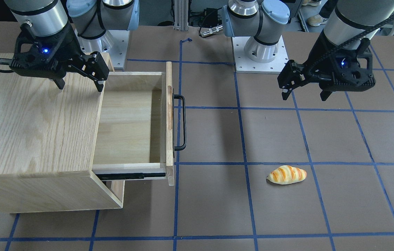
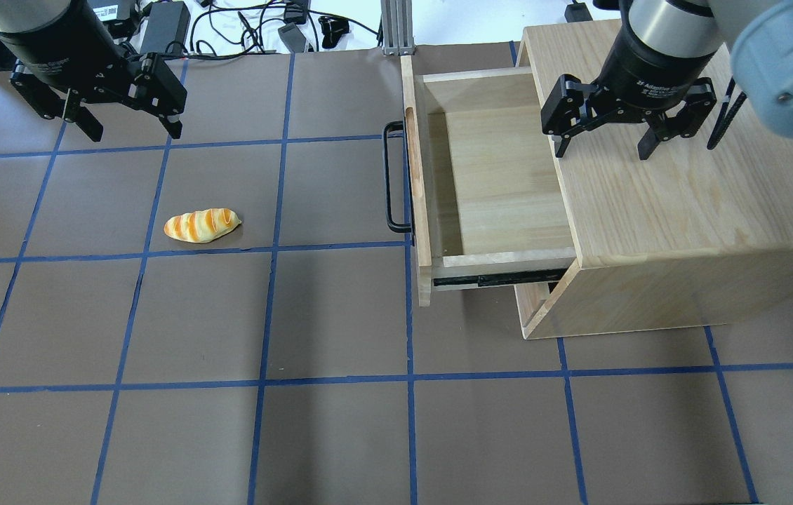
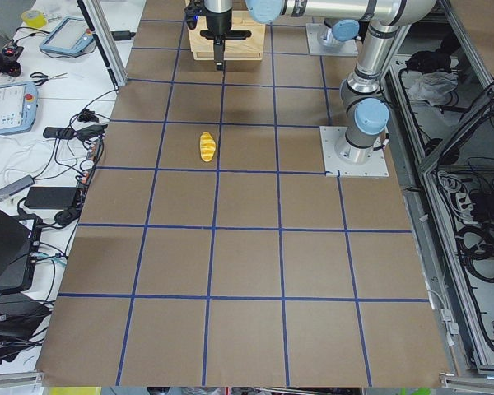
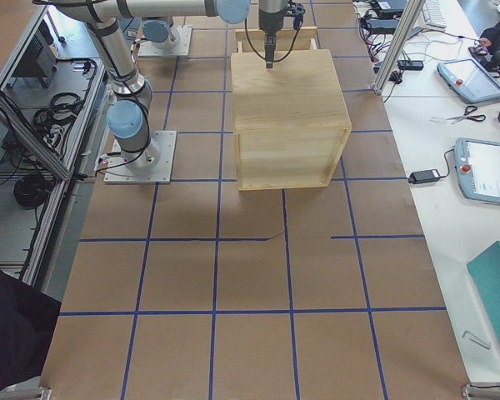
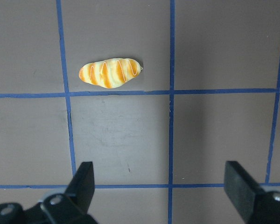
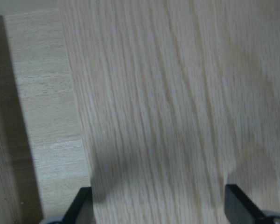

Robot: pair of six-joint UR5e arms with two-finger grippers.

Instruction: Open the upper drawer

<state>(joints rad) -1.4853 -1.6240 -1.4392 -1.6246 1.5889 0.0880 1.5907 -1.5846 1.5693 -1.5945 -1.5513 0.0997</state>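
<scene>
While upper drawer [image 2: 495, 175] stands pulled out just beside right gripper [image 2: 602, 151], we read both claws spread, empty: right above cabinet [image 2: 684, 189], left gripper [image 2: 135, 132] near bread roll [image 2: 201, 225].

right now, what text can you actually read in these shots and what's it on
"2F Adaptive": white print on the right gripper's black body, overhead view; the rest of that print is too small to read.
White print on the left gripper: too blurred to read.
Screens of the teach pendants beside the table: too small to read.
No text seen on the upper drawer, cabinet or bread.
</scene>
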